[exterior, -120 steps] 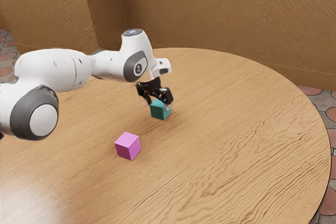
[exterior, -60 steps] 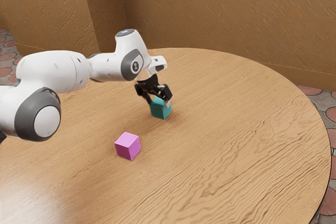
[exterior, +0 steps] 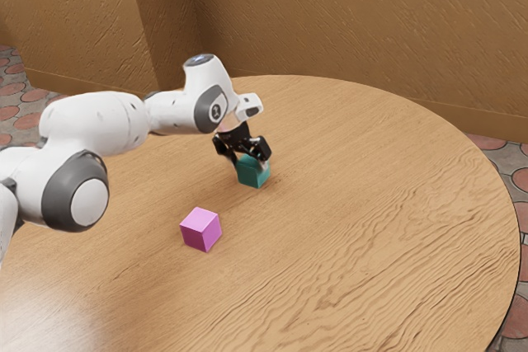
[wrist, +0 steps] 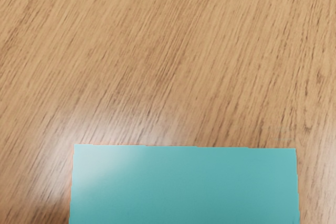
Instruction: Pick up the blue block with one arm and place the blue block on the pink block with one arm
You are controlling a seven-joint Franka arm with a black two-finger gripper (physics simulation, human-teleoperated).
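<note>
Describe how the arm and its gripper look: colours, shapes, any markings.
The arm is made of smooth, rounded white shells, with dark grey round caps at the joints. One cap bears a small round white mark, and the joint above it has a pale blue top. The gripper is black and angular, under a short white wrist piece.

text: none legible | labels: none | numbers: none | signs: none
</note>
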